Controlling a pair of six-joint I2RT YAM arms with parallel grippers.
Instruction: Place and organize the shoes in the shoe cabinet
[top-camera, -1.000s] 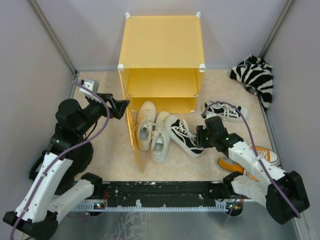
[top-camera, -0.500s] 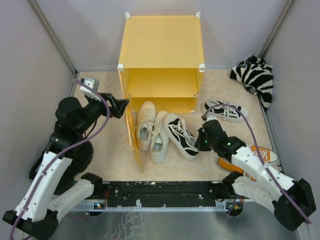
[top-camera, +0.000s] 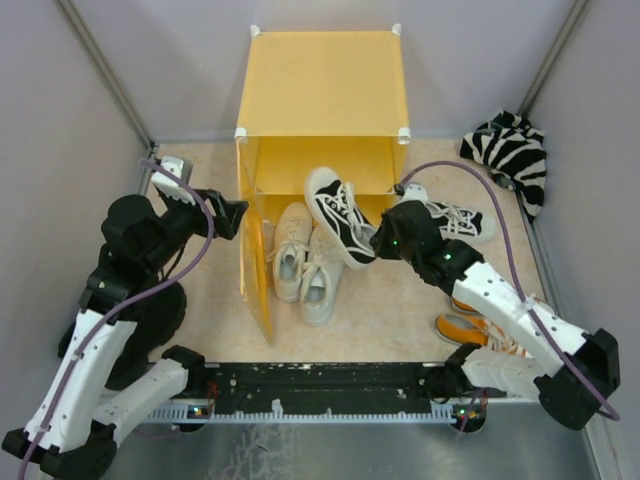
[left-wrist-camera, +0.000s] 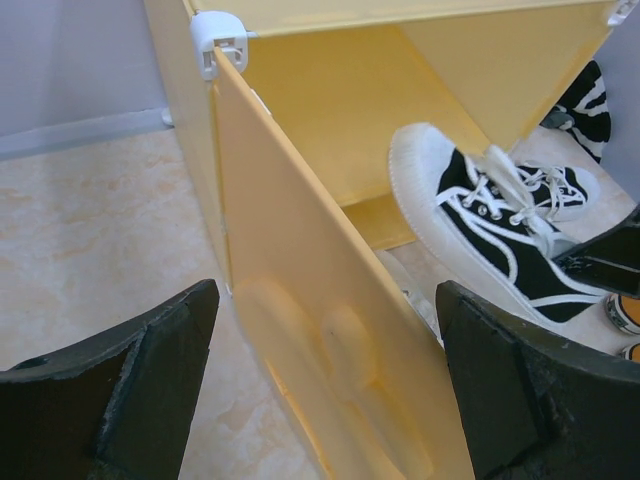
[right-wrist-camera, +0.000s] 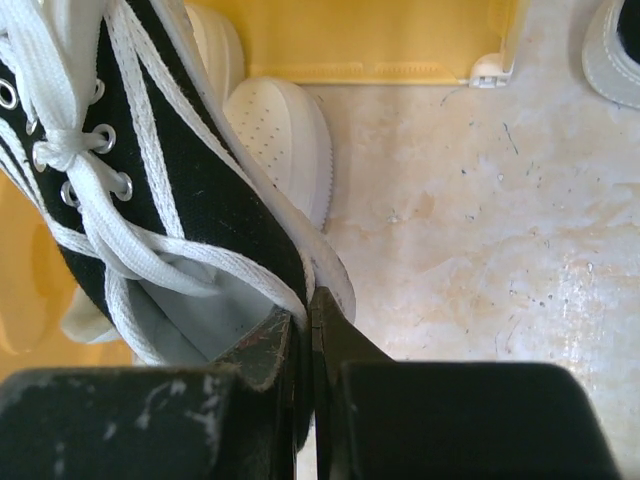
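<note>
Right end effector (top-camera: 385, 243) is clamped shut on the heel collar of a black sneaker (top-camera: 335, 212). The shoe is up off the bench (top-camera: 400, 320), toe tilted toward the mouth of the cabinet (top-camera: 325, 85), right above the white pair (top-camera: 300, 260).

If it were me, I'd level the shoe before it crosses the front edge so the sole doesn't catch the shelf (top-camera: 320, 190). Then go in toe first and park it to one side so its mate fits next to it. The pinch is only on the thin heel wall, so I'd go slow; it looks like it could swing or slip.

Left end effector (top-camera: 228, 213) is open, with a finger on either side of the swung-out door (top-camera: 255, 270). Can't tell if it's touching.

Both compartments look empty from what shows. The white pair lies at the lower opening, and I can't tell if the toes are inside. The other black sneaker (top-camera: 452, 222) sits just right of the cabinet, and the orange shoes (top-camera: 462, 325) are partly under the right arm.
</note>
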